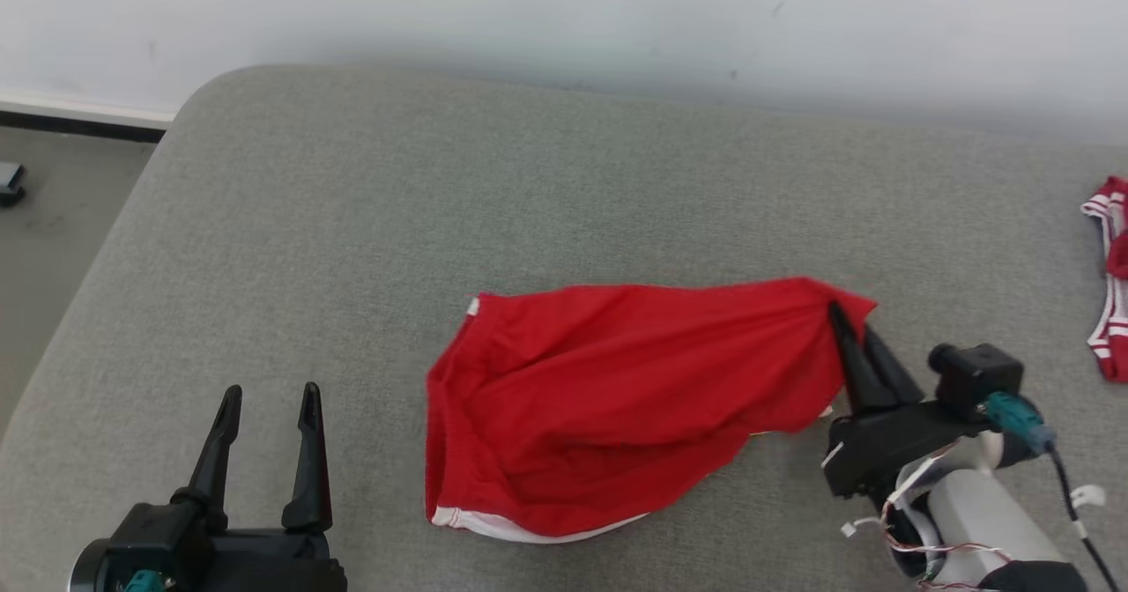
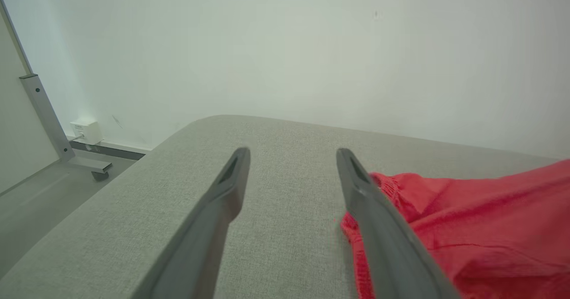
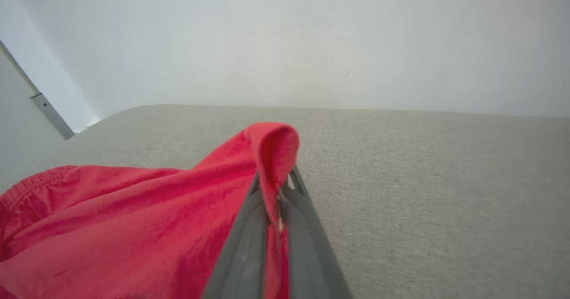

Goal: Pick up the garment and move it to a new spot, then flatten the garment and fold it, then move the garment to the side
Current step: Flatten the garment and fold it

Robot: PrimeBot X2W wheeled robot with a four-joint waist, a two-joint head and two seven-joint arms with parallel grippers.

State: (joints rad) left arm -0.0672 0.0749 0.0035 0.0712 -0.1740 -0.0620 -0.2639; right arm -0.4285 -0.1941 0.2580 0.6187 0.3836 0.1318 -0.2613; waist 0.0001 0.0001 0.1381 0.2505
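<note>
garment: red, shorts-like (image 1: 608, 398), crumpled mid grey cushion (image 1: 352, 222), white hem at near edge.
right gripper: (image 1: 848, 321) jaws closed on the garment's far-right corner; in the right wrist view a fold of cloth pokes up past them.
left gripper: (image 1: 271, 391) jaws wide open, empty, near-left of garment, not touching.
done: grasp made, by the look of it.
left: lift and move, flatten, fold, set aside.
other: striped red-white cloth (image 1: 1109, 275) at right edge, well apart.

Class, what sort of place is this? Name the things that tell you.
Probably an indoor test room: a grey padded surface against a bare white wall, and a wheeled metal frame leg.
</note>
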